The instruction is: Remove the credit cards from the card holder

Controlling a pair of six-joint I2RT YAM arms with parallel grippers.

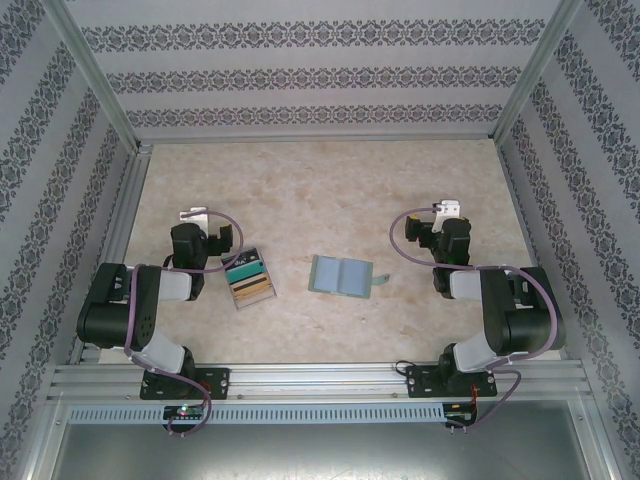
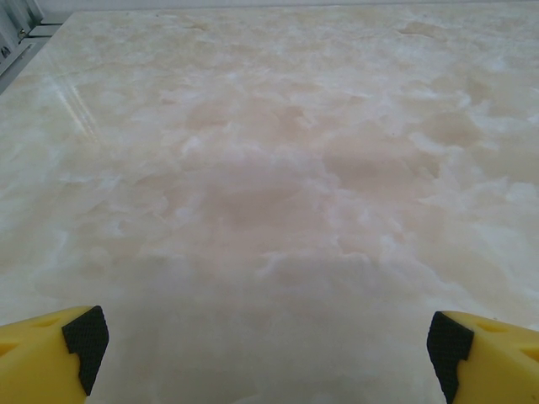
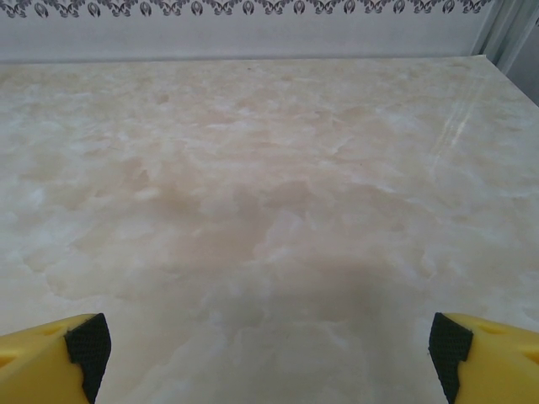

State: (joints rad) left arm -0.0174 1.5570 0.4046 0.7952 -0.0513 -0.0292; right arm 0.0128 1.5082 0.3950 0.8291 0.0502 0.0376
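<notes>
While top view shows card holder (image 1: 340,275) open, wrist views face marble (image 2: 278,168), left pincer (image 2: 265,341), right pincer (image 3: 265,345) both released.

Bright, even, soft light; faint glare streaks on the tabletop (image 3: 446,135).

2 arms folded low, flanking the card holder (image 1: 340,275); left gripper (image 1: 193,214) and right gripper (image 1: 449,208) beyond it, pointing away, jaws wide apart, empty.
</notes>
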